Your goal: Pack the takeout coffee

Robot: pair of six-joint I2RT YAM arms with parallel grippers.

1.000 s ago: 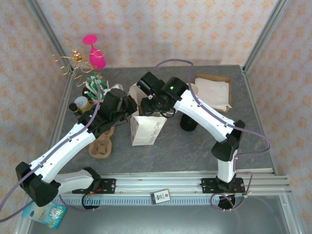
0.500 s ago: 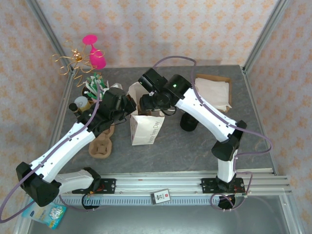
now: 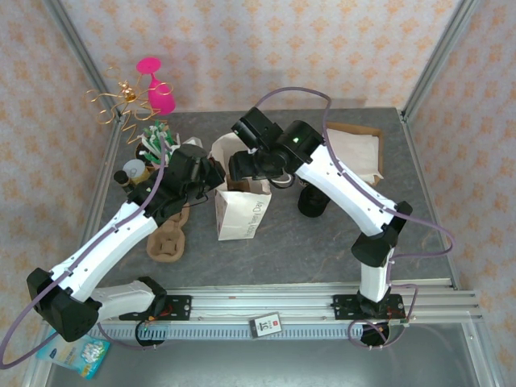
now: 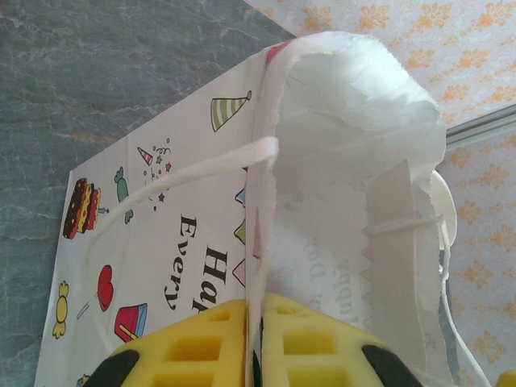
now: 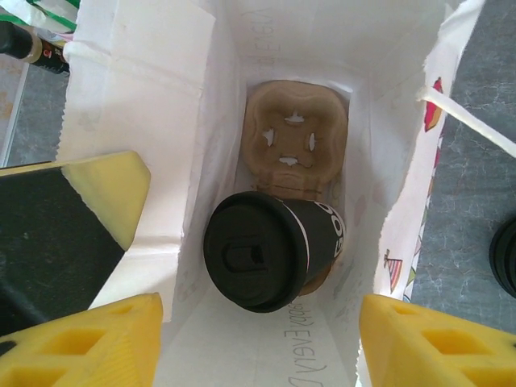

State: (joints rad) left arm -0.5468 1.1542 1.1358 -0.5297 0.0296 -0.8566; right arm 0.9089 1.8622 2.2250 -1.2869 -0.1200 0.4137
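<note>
Left end effector (image 4: 254, 318): clamped on rim of paper bag (image 4: 161, 242), holding mouth open and wall upright.
Takeout coffee (image 5: 270, 250): inside bag, at bottom, lid up, seated on cup carrier (image 5: 294, 133).
Right end effector (image 5: 258, 322): wide, empty, above bag mouth; cup judged released.
Right of bag on desk (image 3: 322, 250): dark cylinder (image 3: 313, 201). Left of bag: spare carrier (image 3: 168, 238).
Obstruction: bag handle (image 5: 468, 121) and bag walls close to right fingers; snag risk on withdrawal.
</note>
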